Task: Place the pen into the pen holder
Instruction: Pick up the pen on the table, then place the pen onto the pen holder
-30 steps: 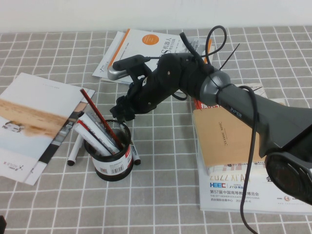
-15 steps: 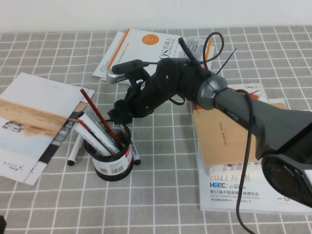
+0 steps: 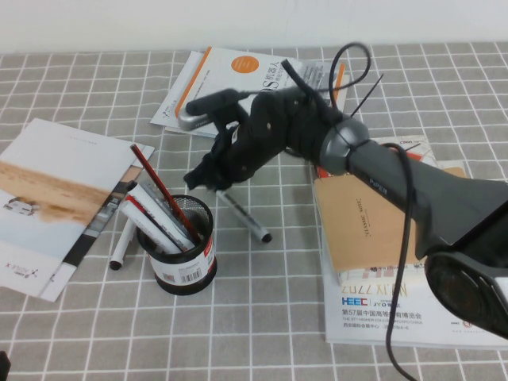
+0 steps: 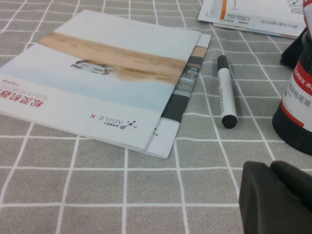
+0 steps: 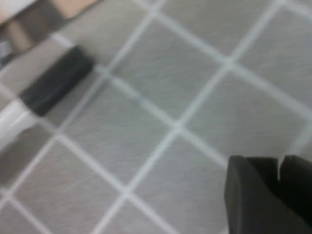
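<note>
One black mesh pen holder (image 3: 182,246) stands nearest, several pens and a red stick inside; two marker pens lie loose — one (image 3: 122,244) left of it, the pen (image 3: 240,217) beyond, clamped in the right gripper (image 3: 208,179). Left gripper (image 4: 278,195) low, fingers together. Grey checked cloth (image 3: 262,317); brochure (image 4: 97,73) reads "AGILE·X".

The pen holder (image 3: 183,244) stands left of centre; a pen (image 3: 240,216) slants just right of it, under the right gripper (image 3: 208,179). Another pen (image 3: 122,244) lies left (beside a booklet (image 3: 55,198)). Left gripper (image 4: 278,195): near edge.
</note>
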